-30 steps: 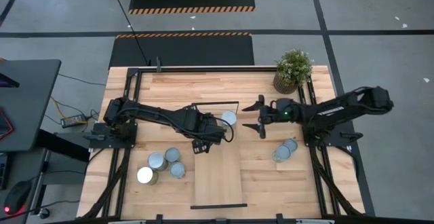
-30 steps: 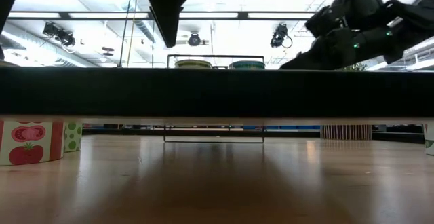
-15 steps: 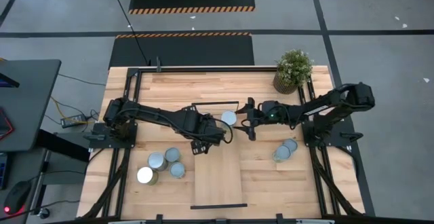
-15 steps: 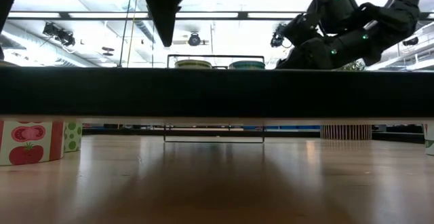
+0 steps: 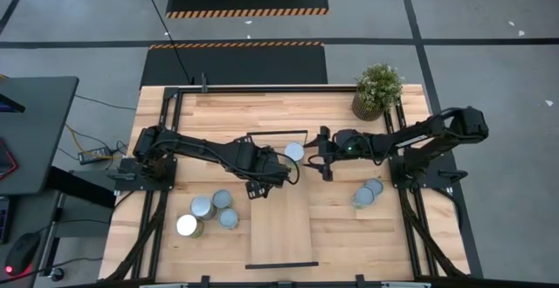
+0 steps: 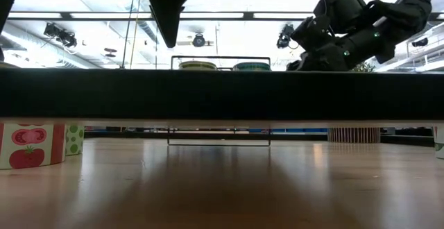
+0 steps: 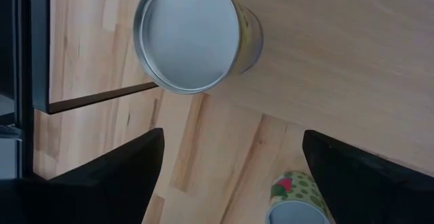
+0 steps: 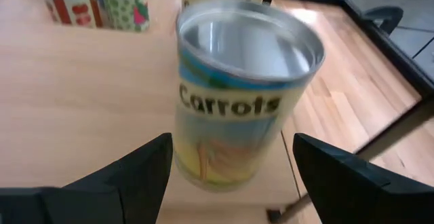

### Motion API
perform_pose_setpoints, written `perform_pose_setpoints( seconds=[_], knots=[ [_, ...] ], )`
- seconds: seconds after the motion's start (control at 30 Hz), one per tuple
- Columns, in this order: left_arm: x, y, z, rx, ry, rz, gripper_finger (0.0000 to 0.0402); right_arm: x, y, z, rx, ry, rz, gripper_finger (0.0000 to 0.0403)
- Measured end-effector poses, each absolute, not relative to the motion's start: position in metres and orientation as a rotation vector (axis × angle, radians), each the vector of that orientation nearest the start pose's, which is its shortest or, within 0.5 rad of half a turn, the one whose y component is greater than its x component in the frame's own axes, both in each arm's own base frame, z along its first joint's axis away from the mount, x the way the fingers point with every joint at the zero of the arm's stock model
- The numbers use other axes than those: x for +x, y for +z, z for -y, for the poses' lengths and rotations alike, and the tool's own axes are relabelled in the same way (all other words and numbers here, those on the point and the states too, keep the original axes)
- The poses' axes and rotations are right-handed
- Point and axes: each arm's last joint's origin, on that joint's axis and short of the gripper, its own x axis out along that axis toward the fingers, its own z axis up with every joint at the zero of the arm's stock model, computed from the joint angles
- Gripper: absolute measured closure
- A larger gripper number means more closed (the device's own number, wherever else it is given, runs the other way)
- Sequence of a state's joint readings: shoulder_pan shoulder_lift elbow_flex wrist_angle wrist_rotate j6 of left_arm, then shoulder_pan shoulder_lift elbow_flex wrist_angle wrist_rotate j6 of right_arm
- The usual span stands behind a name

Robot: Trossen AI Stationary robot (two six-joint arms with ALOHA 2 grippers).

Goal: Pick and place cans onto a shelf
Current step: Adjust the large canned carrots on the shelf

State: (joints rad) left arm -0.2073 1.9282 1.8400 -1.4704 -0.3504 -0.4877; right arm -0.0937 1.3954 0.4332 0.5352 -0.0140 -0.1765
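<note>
Since a second ago the right gripper (image 5: 320,155) has reached in from the table's right side toward the silver-topped can with the yellow "Carrots" label (image 8: 241,91), and now hangs just beside it, fingers apart and not touching, the can between and ahead of them. That can stands at the far end of the long pale wooden shelf board (image 5: 281,227), near its black frame bar. On the can's other side the left gripper (image 5: 272,176) hovers above the board, jaws wide with nothing between them. Four more cans (image 5: 210,213) cluster near the left edge and two (image 5: 368,193) near the right; the board's near half lies bare.
</note>
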Motion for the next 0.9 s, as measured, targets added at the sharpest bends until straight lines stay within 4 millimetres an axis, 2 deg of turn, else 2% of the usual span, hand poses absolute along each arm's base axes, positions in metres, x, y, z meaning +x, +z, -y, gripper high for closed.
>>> perform_pose_setpoints(
  seconds=[0.23,0.33,0.73,0.9],
  knots=[
    [0.357,0.294,0.065,0.035,0.467,-1.413,0.0045,0.247,0.156,0.028,-0.193,-0.213,-0.482,0.0089],
    [0.357,0.294,0.065,0.036,0.466,-1.413,0.0045,0.247,0.156,0.028,-0.199,-0.232,-0.48,0.0089],
    [0.357,0.294,0.065,0.036,0.467,-1.412,0.0045,0.247,0.153,0.012,-0.19,-0.029,-0.501,0.0089],
    [0.357,0.294,0.065,0.035,0.466,-1.411,0.0045,0.249,0.156,0.01,-0.188,-0.016,-0.455,0.0089]
  ],
)
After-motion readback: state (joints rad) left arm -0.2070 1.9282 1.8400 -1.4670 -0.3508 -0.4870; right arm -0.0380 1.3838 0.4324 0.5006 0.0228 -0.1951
